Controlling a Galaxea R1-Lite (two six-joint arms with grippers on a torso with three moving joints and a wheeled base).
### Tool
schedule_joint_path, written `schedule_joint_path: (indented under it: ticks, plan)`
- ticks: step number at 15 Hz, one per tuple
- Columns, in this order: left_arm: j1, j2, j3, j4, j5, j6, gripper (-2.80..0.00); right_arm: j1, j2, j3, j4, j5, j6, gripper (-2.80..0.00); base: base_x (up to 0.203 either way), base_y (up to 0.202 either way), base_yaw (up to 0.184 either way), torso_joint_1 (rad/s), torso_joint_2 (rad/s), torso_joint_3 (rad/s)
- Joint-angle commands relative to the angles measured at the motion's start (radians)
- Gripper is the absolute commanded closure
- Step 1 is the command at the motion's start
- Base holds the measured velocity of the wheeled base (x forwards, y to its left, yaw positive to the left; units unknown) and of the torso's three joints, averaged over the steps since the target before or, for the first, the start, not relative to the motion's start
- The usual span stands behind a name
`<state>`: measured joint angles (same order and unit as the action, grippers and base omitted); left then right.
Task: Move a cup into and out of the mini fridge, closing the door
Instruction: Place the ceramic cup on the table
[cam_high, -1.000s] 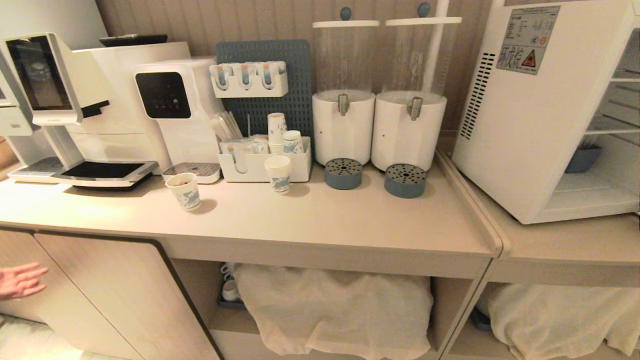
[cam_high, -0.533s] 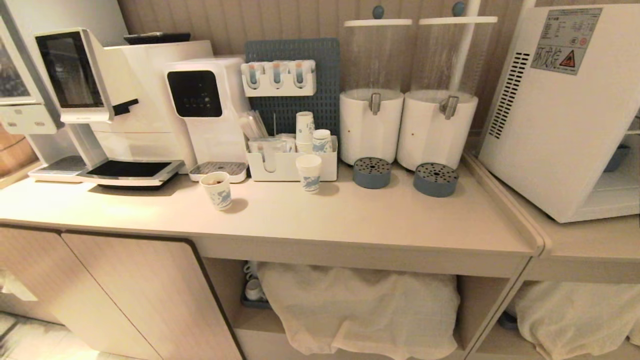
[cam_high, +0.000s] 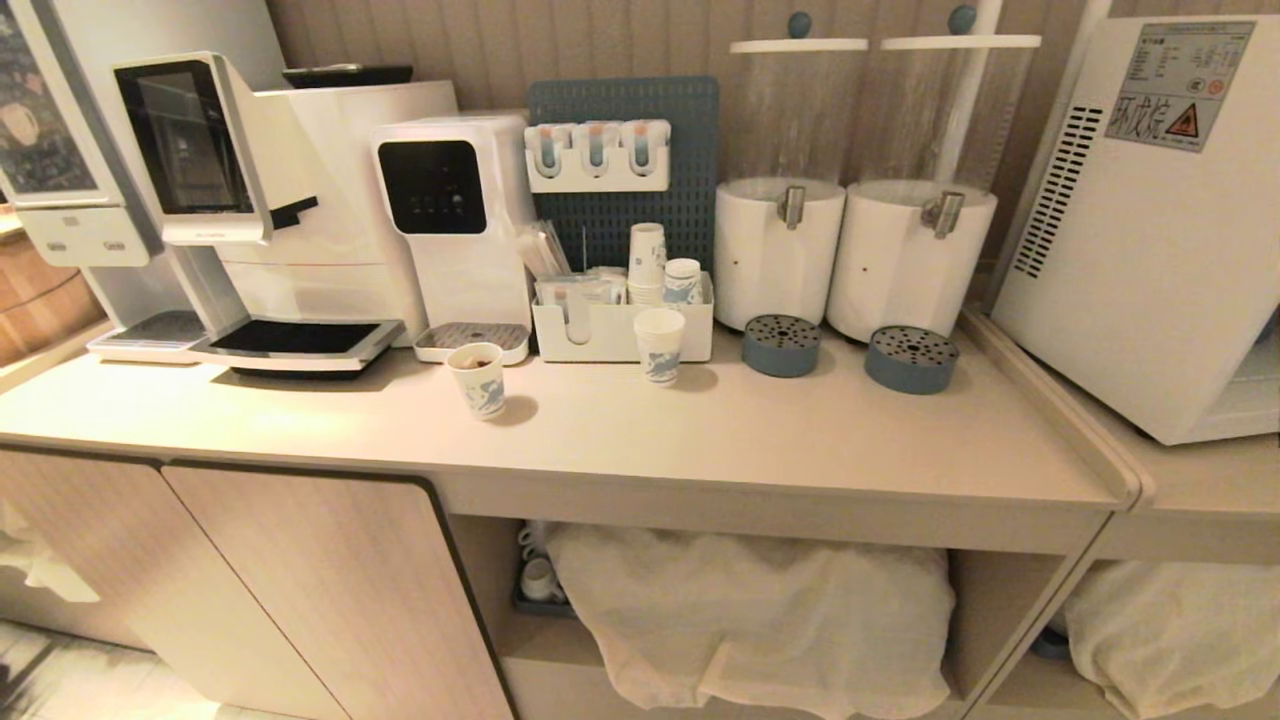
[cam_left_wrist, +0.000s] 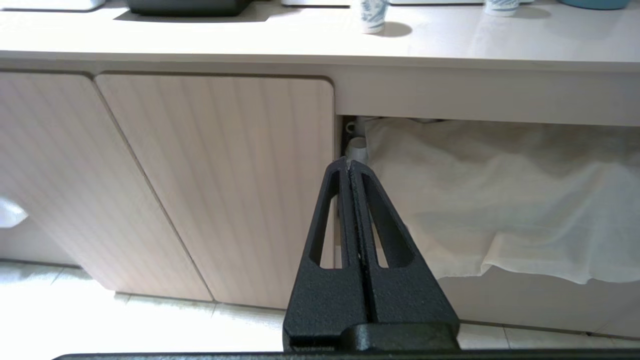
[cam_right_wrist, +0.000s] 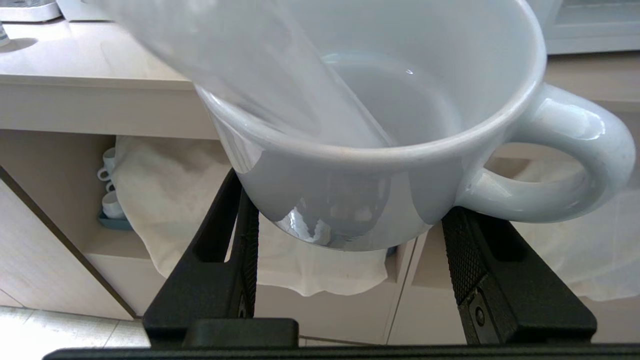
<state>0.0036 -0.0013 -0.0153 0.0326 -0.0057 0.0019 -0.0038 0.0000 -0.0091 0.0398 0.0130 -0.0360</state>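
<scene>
Camera swung left, cropping mini fridge (cam_high: 1150, 250); right pincer (cam_right_wrist: 350, 225) pinches cup (cam_right_wrist: 380, 125).

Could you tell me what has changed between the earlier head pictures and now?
Only the camera moved: the whole scene slid rightward in the head view, so the mini fridge now sits at the right edge with its open front out of view, and the person's hand seen earlier is gone. The paper cups keep their places on the counter.
</scene>
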Motion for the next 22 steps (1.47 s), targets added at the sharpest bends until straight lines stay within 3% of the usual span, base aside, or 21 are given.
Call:
schedule_joint_path:
  ticks: [1,9,14,16,18,22]
  plan:
    - [-0.001,0.001,0.0,0.001,0.0,0.001,0.0,-0.001,0.002,0.0,0.0,0.001,-0.001,0.0,0.0,0.0,0.0,0.0,0.0,0.0]
    - [-0.001,0.001,0.0,0.0,0.0,0.0,0.0,-0.001,0.002,0.0,0.002,0.001,-0.001,0.0,0.106,0.0,0.001,0.001,0.0,0.002]
    - [-0.001,0.001,0.0,0.0,0.0,0.0,0.0,-0.001,0.0,-0.041,0.002,-0.006,0.002,0.0,0.0,0.0,0.0,0.0,0.0,0.0]
    - [-0.001,0.001,0.0,0.0,0.0,0.001,0.0,-0.001,0.003,-0.2,0.06,-0.002,0.017,0.0,0.0,0.0,0.0,0.0,0.0,0.0]
    - [-0.001,0.001,0.0,0.0,0.001,0.0,0.0,-0.001,0.063,-0.445,0.18,0.0,0.065,0.0,0.0,0.0,0.0,0.0,0.0,0.0]
    - [-0.001,0.001,0.0,0.0,0.001,0.0,0.0,0.043,0.454,-0.667,0.263,-0.048,0.215,0.0,0.0,0.0,0.0,0.0,0.0,0.0]
